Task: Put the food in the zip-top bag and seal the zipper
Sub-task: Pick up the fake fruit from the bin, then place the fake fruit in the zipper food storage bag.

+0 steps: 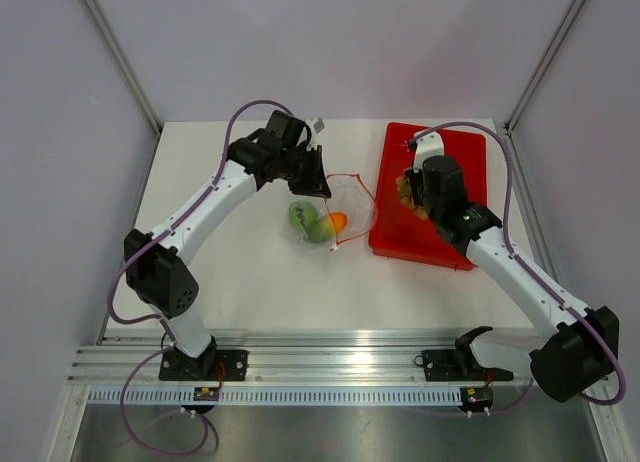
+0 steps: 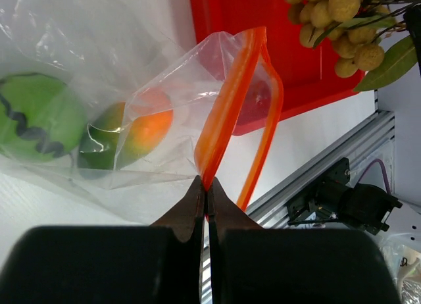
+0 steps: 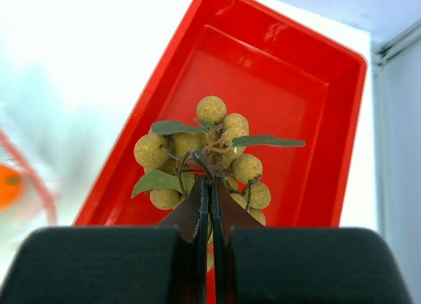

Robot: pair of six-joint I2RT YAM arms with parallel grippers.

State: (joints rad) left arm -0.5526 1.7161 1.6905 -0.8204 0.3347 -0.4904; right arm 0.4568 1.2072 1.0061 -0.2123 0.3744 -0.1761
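Observation:
The clear zip-top bag (image 1: 345, 204) lies at the table's middle, its mouth facing the red tray. Inside it sit the round green fruit (image 2: 36, 116) and the green-and-orange mango (image 2: 135, 129). My left gripper (image 2: 206, 185) is shut on the upper orange-red zipper strip (image 2: 227, 106) and holds that edge up, so the mouth gapes. My right gripper (image 3: 209, 185) is shut on the stem of the bunch of tan-brown balls (image 3: 197, 146) over the red tray (image 3: 263, 74). Whether the bunch still touches the tray floor I cannot tell.
The red tray (image 1: 455, 152) stands right of the bag, its left edge close to the bag's mouth. An aluminium rail (image 1: 340, 367) with the arm bases runs along the near edge. Grey walls enclose the table on three sides.

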